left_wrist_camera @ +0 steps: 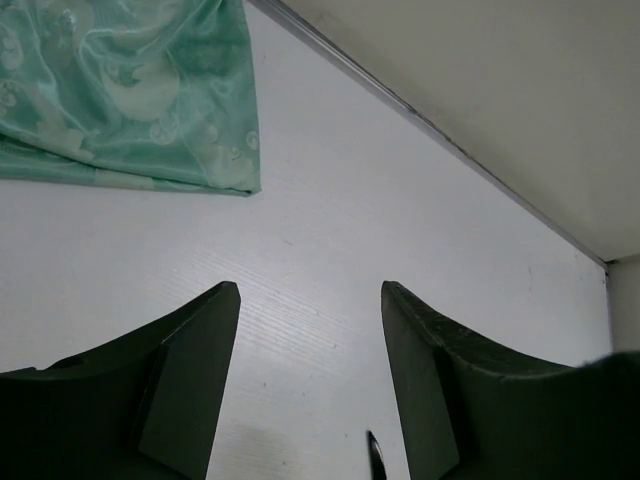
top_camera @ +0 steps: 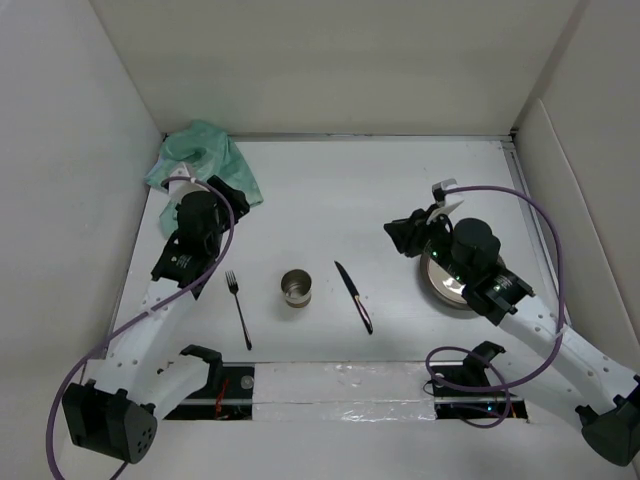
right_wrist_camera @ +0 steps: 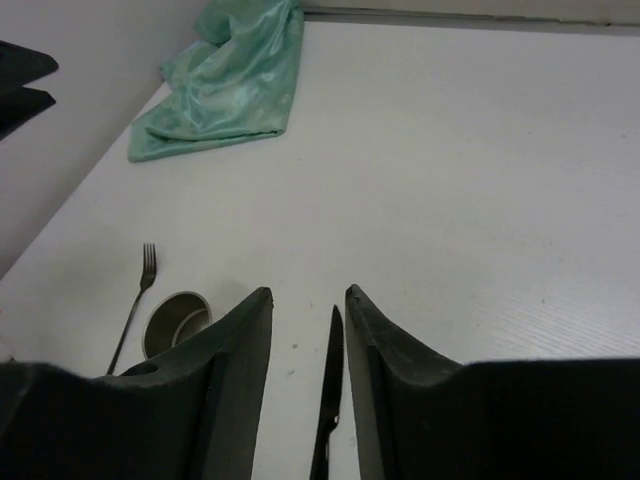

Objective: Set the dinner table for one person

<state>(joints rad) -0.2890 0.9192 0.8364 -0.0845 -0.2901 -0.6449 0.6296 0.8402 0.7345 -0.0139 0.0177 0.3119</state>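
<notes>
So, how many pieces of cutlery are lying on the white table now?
2. A thin dark fork lies left of the small round metal cup; a dark knife lies right of it. Another could be hidden under the right arm.

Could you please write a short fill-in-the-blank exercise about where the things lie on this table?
The metal cup stands between the fork and the ____.
The green cloth lies in the far ____ corner of the table.
The plate is partly hidden under the robot's ____ arm.
Missing words: knife; left; right.
</notes>
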